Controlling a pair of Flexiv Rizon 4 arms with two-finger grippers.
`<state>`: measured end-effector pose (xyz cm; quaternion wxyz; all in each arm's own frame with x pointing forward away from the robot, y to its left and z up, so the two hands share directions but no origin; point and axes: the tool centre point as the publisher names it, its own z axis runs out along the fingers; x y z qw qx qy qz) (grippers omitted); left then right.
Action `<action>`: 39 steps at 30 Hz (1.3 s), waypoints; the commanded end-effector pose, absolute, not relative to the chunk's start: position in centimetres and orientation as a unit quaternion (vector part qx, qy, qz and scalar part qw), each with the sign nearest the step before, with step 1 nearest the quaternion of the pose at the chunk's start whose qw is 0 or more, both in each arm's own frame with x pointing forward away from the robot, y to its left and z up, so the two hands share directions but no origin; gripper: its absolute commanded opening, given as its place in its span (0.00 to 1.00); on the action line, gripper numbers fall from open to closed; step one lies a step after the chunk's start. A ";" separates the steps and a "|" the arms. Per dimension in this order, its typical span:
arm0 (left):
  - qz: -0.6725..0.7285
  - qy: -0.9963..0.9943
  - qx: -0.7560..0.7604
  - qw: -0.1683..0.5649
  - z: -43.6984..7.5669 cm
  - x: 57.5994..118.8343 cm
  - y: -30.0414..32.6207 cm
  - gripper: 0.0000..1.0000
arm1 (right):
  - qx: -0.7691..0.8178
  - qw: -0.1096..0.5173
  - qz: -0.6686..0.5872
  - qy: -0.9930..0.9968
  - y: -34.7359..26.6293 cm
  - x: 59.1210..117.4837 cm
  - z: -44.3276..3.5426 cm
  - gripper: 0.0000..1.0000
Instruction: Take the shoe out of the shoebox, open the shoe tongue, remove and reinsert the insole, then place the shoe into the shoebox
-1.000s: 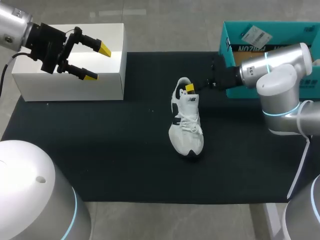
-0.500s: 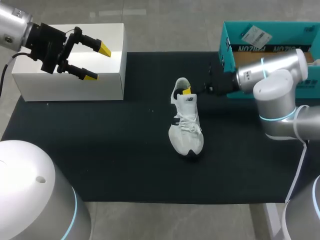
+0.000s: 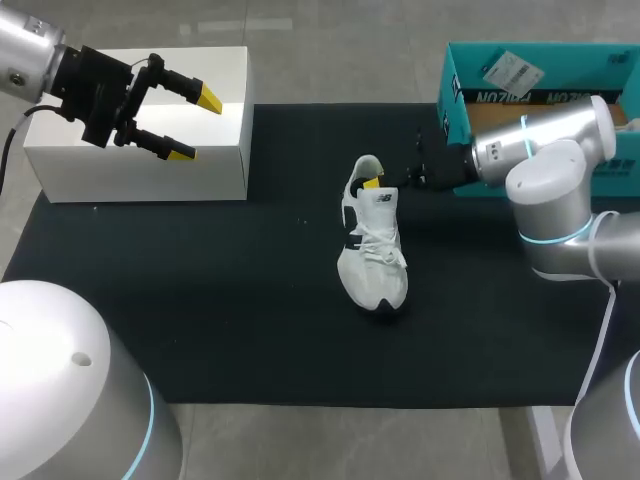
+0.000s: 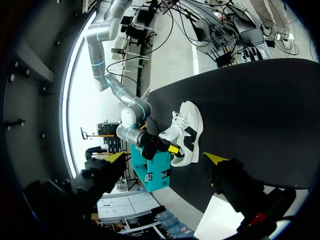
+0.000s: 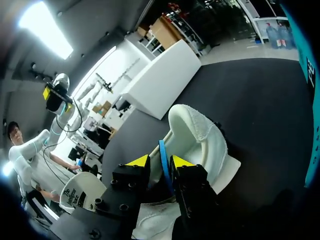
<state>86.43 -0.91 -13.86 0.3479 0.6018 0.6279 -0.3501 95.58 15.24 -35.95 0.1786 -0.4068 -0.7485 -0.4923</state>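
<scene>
White shoe point(image 3: 372, 240) on black mat point(image 3: 200, 300)

A white sneaker point(image 3: 372, 245) lies on the table's black mat point(image 3: 200, 300), with the right claw point(image 3: 374, 182) at its heel opening. The left claw point(image 3: 196, 126) hangs spread over a white box point(image 3: 200, 170). A teal shoebox point(image 3: 455, 90) stands at the far right.

A robotics laboratory is indicated. Two industrial manipulators, the left arm point(image 3: 35, 60) and the right arm point(image 3: 545, 145), are stationed at one tabletop point(image 3: 340, 70). A black mat point(image 3: 200, 300) is laid across it as a work area. A single shoe point(image 3: 372, 250) is set out on the mat between a white box point(image 3: 140, 165) and a teal shoebox point(image 3: 462, 100).
</scene>
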 end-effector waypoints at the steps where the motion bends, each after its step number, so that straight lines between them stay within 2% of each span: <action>1: -0.349 0.629 0.603 0.346 -13.8 86.5 -0.9 1.00 | -0.407 0.179 -0.487 -0.752 15.4 95.8 -35.9 0.47; 2: -0.349 0.629 0.603 0.346 -13.8 86.5 -0.9 1.00 | -0.407 0.178 -0.487 -0.752 15.5 95.9 -35.9 0.52; 3: -0.349 0.629 0.603 0.346 -13.8 86.5 -0.9 1.00 | -0.406 0.177 -0.486 -0.753 15.5 95.9 -35.8 0.62; 6: -0.349 0.629 0.603 0.346 -13.8 86.5 -0.9 1.00 | -0.403 0.174 -0.486 -0.756 15.5 96.2 -35.5 0.72; 15: -0.349 0.629 0.603 0.346 -13.8 86.5 -0.9 1.00 | -0.391 0.164 -0.489 -0.762 15.7 96.7 -34.7 0.65; 19: -0.349 0.629 0.603 0.346 -13.8 86.5 -0.9 1.00 | -0.389 0.151 -0.490 -0.765 15.3 96.6 -33.6 0.69; 24: -0.349 0.629 0.603 0.346 -13.8 86.5 -0.9 1.00 | -0.390 0.127 -0.496 -0.766 14.7 96.5 -31.8 0.68; 25: -0.349 0.629 0.603 0.346 -13.8 86.5 -0.9 1.00 | -0.390 0.123 -0.499 -0.764 14.6 96.4 -31.5 0.63; 27: -0.349 0.629 0.603 0.346 -13.8 86.5 -0.9 1.00 | -0.396 0.121 -0.498 -0.762 14.5 96.3 -31.2 0.44; 29: -0.349 0.629 0.603 0.346 -13.8 86.5 -0.9 1.00 | -0.406 0.120 -0.496 -0.758 14.6 96.1 -30.8 0.17; 30: -0.349 0.629 0.603 0.346 -13.8 86.5 -0.9 1.00 | -0.415 0.118 -0.492 -0.756 14.6 95.9 -30.7 0.00; 35: -0.349 0.629 0.603 0.346 -13.8 86.5 -0.9 1.00 | -0.492 0.102 -0.452 -0.737 14.0 94.9 -30.8 0.00; 39: -0.349 0.629 0.603 0.346 -13.8 86.5 -0.9 1.00 | -0.545 0.089 -0.361 -0.752 13.1 94.3 -30.9 0.00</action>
